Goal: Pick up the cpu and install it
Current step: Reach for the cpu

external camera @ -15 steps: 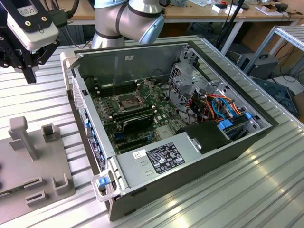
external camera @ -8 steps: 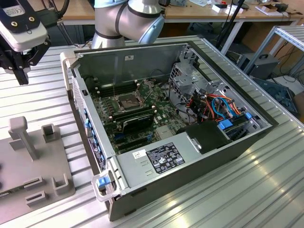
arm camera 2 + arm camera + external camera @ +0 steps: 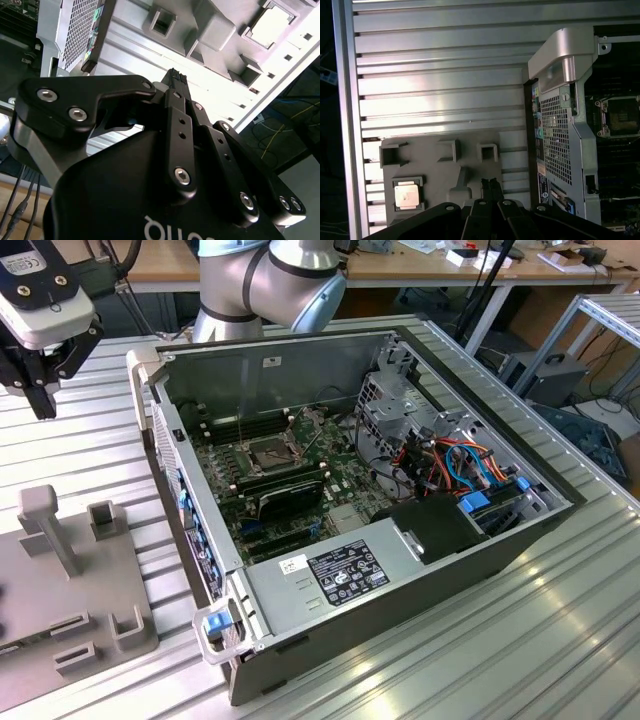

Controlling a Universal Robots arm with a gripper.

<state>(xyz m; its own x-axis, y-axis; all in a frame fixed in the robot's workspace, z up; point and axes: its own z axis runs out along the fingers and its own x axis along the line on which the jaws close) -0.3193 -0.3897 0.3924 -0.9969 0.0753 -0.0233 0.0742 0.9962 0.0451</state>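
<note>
Lying recessed in a grey holder (image 3: pixel 435 175), the cpu (image 3: pixel 407 194) — silvery, square — is caught by both wrist views, near the empty, closed gripper (image 3: pixel 490 182).

Ribbed aluminium table (image 3: pixel 560 640), bright glare; wooden desk (image 3: pixel 410 268) behind it, cluttered.

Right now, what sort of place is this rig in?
Likely a robotics lab: an open desktop computer case sits on an aluminium-profile table, a grey fixture tray beside it holds the cpu, and wooden desks stand behind.
</note>
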